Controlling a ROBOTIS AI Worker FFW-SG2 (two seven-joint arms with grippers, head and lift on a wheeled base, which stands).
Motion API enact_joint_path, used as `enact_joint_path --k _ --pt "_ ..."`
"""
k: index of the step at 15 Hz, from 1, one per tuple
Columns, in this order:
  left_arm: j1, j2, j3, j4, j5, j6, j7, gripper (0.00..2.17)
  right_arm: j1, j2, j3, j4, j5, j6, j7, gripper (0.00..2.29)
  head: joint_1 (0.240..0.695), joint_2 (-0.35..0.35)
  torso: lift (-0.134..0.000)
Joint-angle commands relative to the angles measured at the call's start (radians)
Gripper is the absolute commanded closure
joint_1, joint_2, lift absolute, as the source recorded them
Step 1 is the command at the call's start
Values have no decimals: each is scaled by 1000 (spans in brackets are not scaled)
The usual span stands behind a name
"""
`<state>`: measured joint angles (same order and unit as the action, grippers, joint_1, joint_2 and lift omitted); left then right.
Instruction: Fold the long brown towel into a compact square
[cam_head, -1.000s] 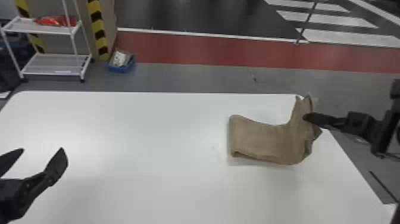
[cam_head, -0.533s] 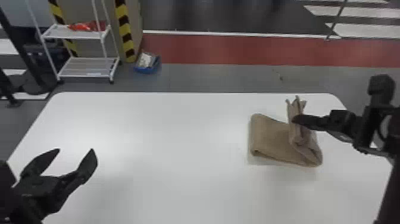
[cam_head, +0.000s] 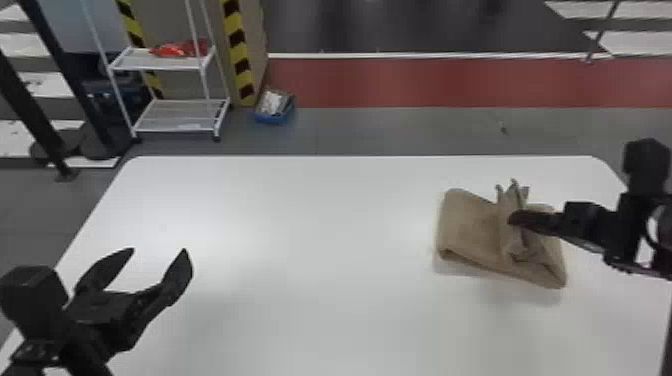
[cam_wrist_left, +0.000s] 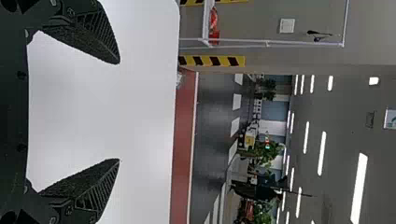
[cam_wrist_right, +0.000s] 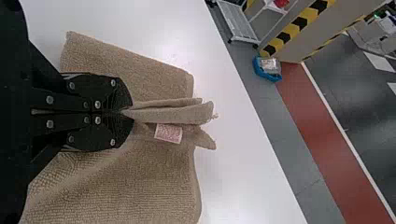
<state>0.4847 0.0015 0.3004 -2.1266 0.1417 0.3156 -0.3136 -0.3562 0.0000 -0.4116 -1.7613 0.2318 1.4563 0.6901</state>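
In the head view the brown towel (cam_head: 470, 227) lies folded at the table's right, its raised end gathered in my right gripper (cam_head: 512, 218). The right wrist view has that right gripper (cam_wrist_right: 128, 112) shut on a pinched fold, with the towel (cam_wrist_right: 140, 182) spread on both sides, loose edges past the fingertips and a small white label (cam_wrist_right: 168, 133) beside them. Over the table's left front, my left gripper (cam_head: 157, 252) is held with its fingers wide apart, well away from the towel. Nothing is between the fingers of the left gripper (cam_wrist_left: 119, 111) in its wrist view.
The white table (cam_head: 310, 215) has its far edge behind the towel. Beyond it on the floor stand a white shelf rack (cam_head: 175, 115), a blue bin (cam_head: 274, 107) and a striped pillar (cam_head: 240, 55).
The head view has swung left. The towel's raised end, held by my right gripper, has come lower and leftward over the rest of the towel. The left gripper has stayed open.
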Motion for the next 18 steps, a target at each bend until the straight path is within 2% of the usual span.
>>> enact_joint_path --k 1,2,3,4,5,9,11,13,14,16,17,18 --pt "-2 -4 -1 5 -1 -3 -1 154 3 1 -35 -3 -26 -18 -17 1838 695 12 -125" --pt "-2 -4 -3 7 -1 -3 -1 154 3 1 -33 -3 -22 -3 -17 1814 695 7 -125" --pt "-3 -4 -7 10 -1 -6 -1 154 6 1 -30 -1 -19 0 -11 1325 695 -2 -125" --pt "-3 -4 -12 10 -1 -6 -1 154 14 1 -23 0 -25 0 -9 512 695 -4 -125" --pt "-3 -4 -12 10 -2 -3 -1 154 20 1 -18 2 -32 -6 -9 12 695 -5 -125" --pt "0 -4 -1 8 -2 -6 -2 154 49 1 -69 -18 -181 -82 -17 33 695 4 -125" --pt "3 -4 0 5 -2 -6 -4 154 48 1 -79 -20 -170 -76 -20 43 695 12 -125" --pt "3 -4 -4 7 -2 -6 -7 154 49 1 -69 -20 -118 -82 -44 151 695 6 -125" --pt "6 -4 -9 5 -2 -6 -9 154 51 1 -56 -17 -83 -101 -46 502 695 -1 -125" --pt "12 -4 -11 1 -2 -9 -10 154 52 1 -46 9 -62 -162 -70 1919 695 -14 -125" --pt "15 -4 -4 1 -2 -16 -12 154 54 1 -38 9 -60 -171 -112 2263 695 -21 -125" --pt "15 -4 2 1 -2 -16 -15 154 54 1 -29 11 -60 -187 -116 2263 695 -28 -125"
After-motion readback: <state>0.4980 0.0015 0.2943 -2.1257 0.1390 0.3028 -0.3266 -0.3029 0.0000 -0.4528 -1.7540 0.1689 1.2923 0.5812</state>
